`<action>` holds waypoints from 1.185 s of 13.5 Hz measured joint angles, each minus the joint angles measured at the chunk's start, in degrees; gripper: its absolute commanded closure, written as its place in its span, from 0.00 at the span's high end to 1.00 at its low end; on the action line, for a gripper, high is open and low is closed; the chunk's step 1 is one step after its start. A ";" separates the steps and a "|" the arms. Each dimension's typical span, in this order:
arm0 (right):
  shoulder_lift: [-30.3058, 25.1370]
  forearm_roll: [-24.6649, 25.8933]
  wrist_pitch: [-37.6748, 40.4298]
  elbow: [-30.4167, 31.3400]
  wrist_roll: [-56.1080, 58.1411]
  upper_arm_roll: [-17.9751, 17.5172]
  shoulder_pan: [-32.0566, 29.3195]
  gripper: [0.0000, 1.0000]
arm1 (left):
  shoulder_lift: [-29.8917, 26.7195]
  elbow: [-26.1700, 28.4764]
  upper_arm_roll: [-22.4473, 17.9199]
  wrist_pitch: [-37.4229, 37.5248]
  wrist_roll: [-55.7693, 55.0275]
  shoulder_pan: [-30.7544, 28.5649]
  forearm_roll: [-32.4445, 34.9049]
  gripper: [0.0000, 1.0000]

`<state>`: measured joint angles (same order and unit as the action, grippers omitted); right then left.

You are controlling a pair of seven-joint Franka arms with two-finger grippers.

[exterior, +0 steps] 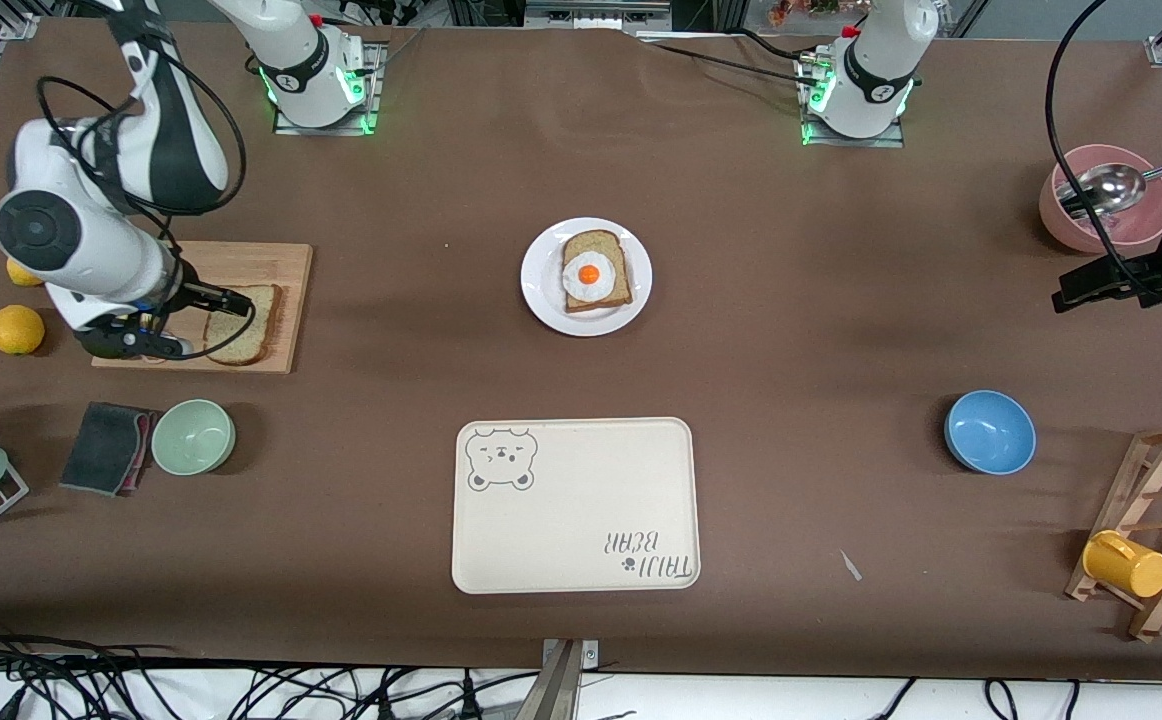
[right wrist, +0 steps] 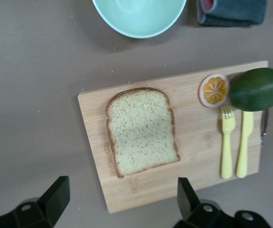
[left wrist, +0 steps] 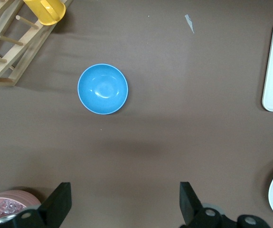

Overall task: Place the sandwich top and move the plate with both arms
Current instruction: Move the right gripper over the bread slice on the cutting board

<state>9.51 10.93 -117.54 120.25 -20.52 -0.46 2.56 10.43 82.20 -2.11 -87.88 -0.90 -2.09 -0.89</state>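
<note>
Lower centre of the front view: the cream bear tray (exterior: 575,505) lies empty nearest the camera, presumably the plate's destination. Just above it, to either side, sit a blue bowl (exterior: 990,431) at right and a pale green bowl (exterior: 193,436) with a folded grey cloth (exterior: 106,447) at left.

Frame centre: the white plate (exterior: 586,276) carries the egg-topped bread slice (exterior: 596,271), open-faced and awaiting its lid.

Left of centre: the sandwich top (exterior: 243,323) lies flat on the wooden cutting board (exterior: 276,270), with the right tool (exterior: 203,322) poised over the slice, fingers spread wide and holding nothing. This placement suggests a grasp is the step in hand.

Right edge: the left tool (exterior: 1106,283) waits over bare counter (exterior: 801,260) near the pink bowl with a ladle (exterior: 1106,205), likewise fully open and empty, probably reserved for the two-armed plate move.

The right wrist view alone reveals board contents that the arm hides from the front: an orange slice (right wrist: 213,90), an avocado (right wrist: 257,89) and yellow cutlery (right wrist: 235,142). The left wrist view confirms empty counter between its fingers (left wrist: 189,202), which the front view cannot resolve.
</note>
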 measured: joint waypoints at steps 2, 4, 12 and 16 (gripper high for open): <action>2.52 1.47 -2.30 0.50 -2.08 -0.01 0.55 0.99 | 0.01 0.01 0.00 0.00 0.00 -0.05 0.00 1.00; 5.09 1.77 -4.32 0.56 -2.44 -0.01 0.72 0.95 | 0.08 0.11 0.01 0.00 0.00 -0.05 0.00 1.00; 12.45 5.04 -13.43 1.90 -6.03 1.33 0.65 0.73 | 0.35 0.15 0.09 -0.01 0.00 -0.04 0.00 1.00; 13.85 5.28 -15.29 1.91 -6.03 2.26 0.54 0.41 | 0.35 0.15 0.18 -0.01 0.00 0.01 0.00 1.00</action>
<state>23.36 16.20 -132.83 122.16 -26.55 1.80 3.10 10.78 82.35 -1.93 -87.89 -0.90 -2.07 -0.89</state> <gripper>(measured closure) 0.348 0.000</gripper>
